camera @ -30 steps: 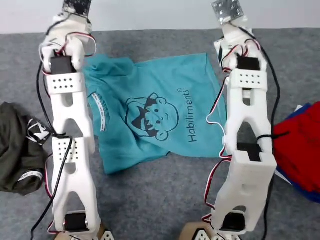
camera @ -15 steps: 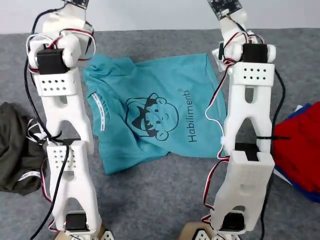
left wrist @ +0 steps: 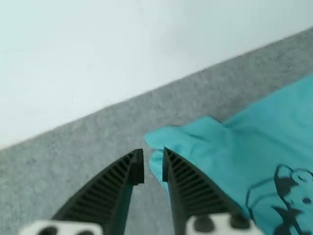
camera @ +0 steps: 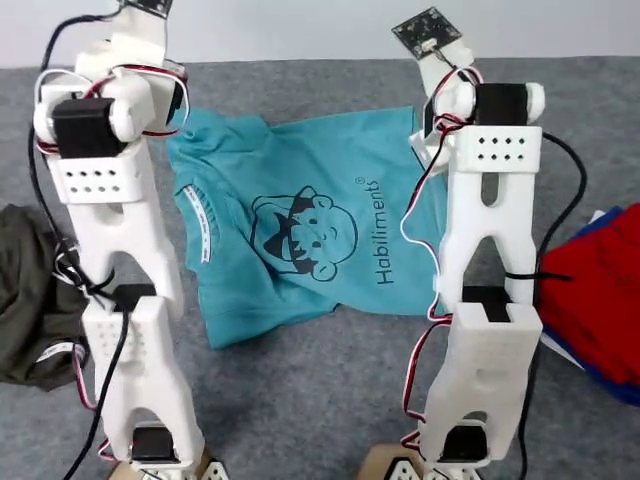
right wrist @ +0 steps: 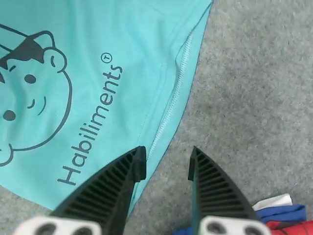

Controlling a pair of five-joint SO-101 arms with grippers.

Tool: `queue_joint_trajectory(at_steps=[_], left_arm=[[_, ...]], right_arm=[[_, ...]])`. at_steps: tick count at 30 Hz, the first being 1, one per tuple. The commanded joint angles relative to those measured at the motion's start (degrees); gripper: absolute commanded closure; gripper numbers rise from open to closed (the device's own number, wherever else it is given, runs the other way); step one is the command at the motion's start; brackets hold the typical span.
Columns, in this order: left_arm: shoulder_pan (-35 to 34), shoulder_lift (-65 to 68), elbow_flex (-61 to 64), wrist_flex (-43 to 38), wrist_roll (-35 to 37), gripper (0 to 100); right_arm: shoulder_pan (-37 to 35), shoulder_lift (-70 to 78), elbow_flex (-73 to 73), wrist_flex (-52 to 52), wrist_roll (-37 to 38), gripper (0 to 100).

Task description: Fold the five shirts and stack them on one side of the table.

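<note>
Hovering over the teal shirt (camera: pixel 310 180) (spread flat on grey table (camera: pixel 330 400)): my left gripper (left wrist: pixel 152 164), barely parted and empty, above its sleeve; right gripper (right wrist: pixel 167 161), wider apart, empty, above its hem edge.

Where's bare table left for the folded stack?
Bare table on the near side of the teal shirt, between left arm and right arm; also the far strip between that shirt and the wall. Crowded: dark shirt at left edge, red shirt at right.
</note>
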Motion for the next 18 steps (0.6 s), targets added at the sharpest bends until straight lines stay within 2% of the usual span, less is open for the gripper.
queue_joint_trajectory(at_steps=[1, 9, 14, 16, 18], left_arm=[[-0.09, -10.20, 11.56, 1.32, 0.62, 92], [-0.62, -30.86, 44.26, 1.23, -4.22, 92], [-2.11, -40.44, 61.32, 1.05, -5.10, 92], [-4.13, -42.29, 65.98, 0.97, -5.10, 92], [-7.65, -42.81, 69.32, 0.97, -5.10, 92]], right_arm=[[-0.48, -6.73, 3.96, 2.42, 0.35, 84.3], [-0.57, -14.20, 26.46, 1.80, 0.18, 84.5], [-3.38, -10.77, 30.86, -3.30, 0.18, 84.6], [-4.88, -8.31, 30.86, -4.88, 0.18, 88.2], [-6.46, -5.58, 30.86, -6.20, 0.18, 96.7]])
